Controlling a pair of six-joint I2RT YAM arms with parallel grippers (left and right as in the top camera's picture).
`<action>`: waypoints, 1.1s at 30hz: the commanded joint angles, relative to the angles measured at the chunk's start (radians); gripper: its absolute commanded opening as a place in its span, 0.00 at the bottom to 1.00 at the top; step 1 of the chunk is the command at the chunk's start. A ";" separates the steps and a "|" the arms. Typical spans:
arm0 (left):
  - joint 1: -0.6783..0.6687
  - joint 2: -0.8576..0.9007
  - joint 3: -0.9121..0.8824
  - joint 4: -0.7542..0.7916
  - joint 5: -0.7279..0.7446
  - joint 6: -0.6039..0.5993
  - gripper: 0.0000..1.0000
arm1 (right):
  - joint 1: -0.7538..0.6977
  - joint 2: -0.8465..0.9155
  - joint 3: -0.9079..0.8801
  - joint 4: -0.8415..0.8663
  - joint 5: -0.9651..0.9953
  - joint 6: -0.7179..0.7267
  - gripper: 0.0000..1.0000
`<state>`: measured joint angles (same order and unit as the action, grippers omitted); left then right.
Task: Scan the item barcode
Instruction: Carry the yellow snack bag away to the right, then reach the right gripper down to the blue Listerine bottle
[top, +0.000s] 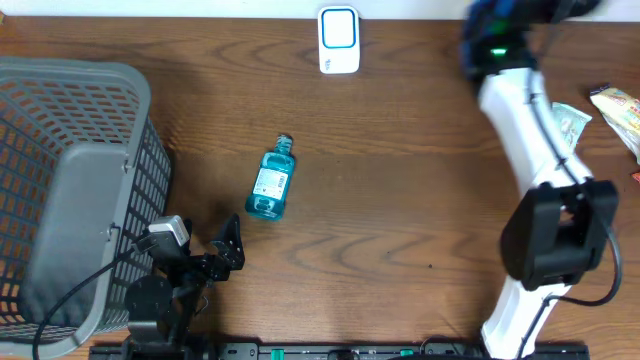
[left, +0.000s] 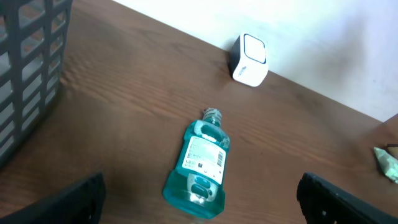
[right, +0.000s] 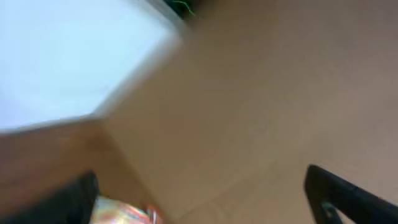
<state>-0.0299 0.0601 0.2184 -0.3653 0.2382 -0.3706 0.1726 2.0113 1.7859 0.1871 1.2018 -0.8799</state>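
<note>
One bottle (top: 271, 183) | lying flat | just ahead of spread left tool (top: 230, 246)

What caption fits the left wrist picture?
A blue bottle lies on the wooden table, a white scanner behind it, basket at left.

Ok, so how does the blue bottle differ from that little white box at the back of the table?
The blue bottle is see-through teal with a white label; the white box is opaque with a blue-outlined face. The bottle lies on its side mid-table; the box sits at the far edge. The bottle is longer. Both rest on the wooden table, apart.
</note>
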 joint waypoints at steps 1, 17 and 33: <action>-0.004 -0.002 0.001 -0.001 0.012 -0.012 0.98 | 0.122 -0.037 -0.011 -0.280 -0.301 0.297 0.99; -0.004 -0.002 0.001 -0.001 0.012 -0.012 0.98 | 0.416 0.085 -0.013 -0.920 -1.280 1.471 0.86; -0.004 -0.002 0.001 -0.002 0.012 -0.012 0.98 | 0.511 0.346 -0.013 -0.659 -1.289 1.575 0.73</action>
<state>-0.0299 0.0608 0.2180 -0.3645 0.2382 -0.3702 0.6796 2.3135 1.7710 -0.4740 -0.0788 0.6613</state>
